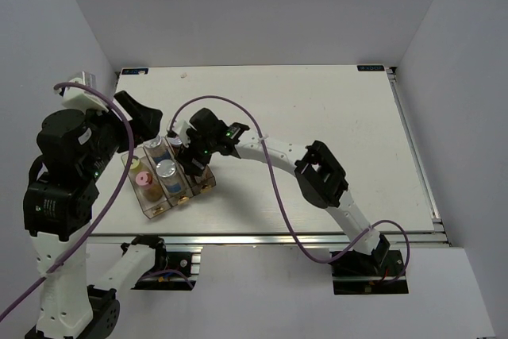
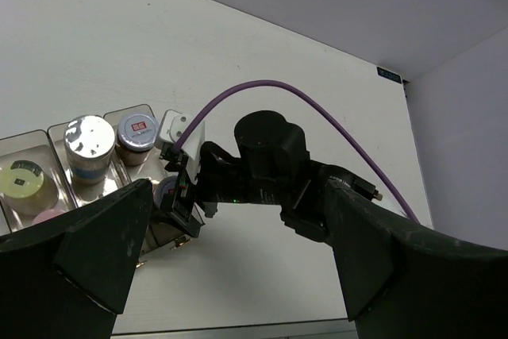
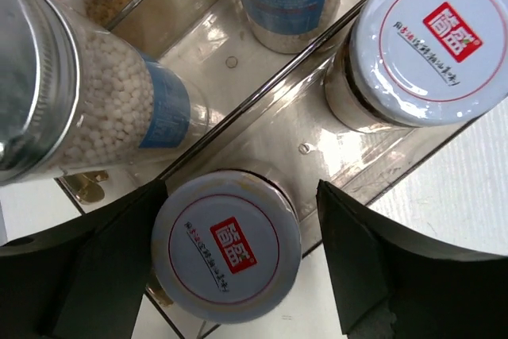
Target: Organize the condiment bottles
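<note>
A clear three-compartment tray (image 1: 152,210) at the table's near left holds the condiment bottles. In the top view a pink-lidded jar (image 1: 143,179) and a silver-lidded jar (image 1: 166,169) show. My right gripper (image 1: 195,164) is down in the tray's right compartment. In its wrist view it (image 3: 242,190) is open, its fingers either side of a grey-lidded jar with a red logo (image 3: 226,256); the right finger stands clear of the lid. A second grey-lidded jar (image 3: 440,37) and a silver-lidded jar of white beads with a blue label (image 3: 87,93) stand close by. My left gripper (image 2: 238,275) is open and empty, above the table.
The left wrist view shows the tray's yellow lid (image 2: 24,180), silver lid (image 2: 89,136) and grey lid (image 2: 136,129). The right arm's purple cable (image 1: 274,188) loops over the table. White walls enclose the back and sides.
</note>
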Robot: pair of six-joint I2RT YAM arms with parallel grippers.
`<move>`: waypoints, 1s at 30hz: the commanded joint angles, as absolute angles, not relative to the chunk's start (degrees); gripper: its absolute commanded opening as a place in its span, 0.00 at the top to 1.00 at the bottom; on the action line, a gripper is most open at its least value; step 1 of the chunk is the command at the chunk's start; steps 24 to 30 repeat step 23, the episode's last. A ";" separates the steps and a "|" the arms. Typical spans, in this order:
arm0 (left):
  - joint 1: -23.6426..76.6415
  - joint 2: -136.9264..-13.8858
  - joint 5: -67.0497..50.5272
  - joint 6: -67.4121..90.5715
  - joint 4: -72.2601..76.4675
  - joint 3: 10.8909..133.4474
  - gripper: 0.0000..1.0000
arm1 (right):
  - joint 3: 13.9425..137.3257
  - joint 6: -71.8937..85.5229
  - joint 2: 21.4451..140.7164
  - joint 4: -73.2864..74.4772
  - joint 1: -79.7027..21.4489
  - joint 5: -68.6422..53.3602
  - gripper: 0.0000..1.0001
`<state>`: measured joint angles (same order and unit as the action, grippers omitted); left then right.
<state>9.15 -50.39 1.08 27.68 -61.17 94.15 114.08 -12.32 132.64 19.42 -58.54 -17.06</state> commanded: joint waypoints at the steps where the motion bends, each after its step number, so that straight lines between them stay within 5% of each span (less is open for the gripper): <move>1: 9.40 -50.36 0.09 28.12 -59.42 93.43 0.02 | 115.13 -12.57 125.70 18.01 -58.36 -17.66 0.13; 9: 9.40 -49.75 -7.01 28.56 -52.22 87.99 0.02 | 108.91 -4.86 111.20 19.60 -56.52 -14.87 0.11; 20: 9.40 -49.04 -15.64 31.20 -36.66 76.65 0.02 | 80.62 -7.99 78.95 15.73 -54.40 11.24 0.11; 30: 9.40 -50.44 -17.66 31.46 -34.02 74.71 0.02 | 78.14 -9.40 75.86 16.61 -53.62 14.58 0.11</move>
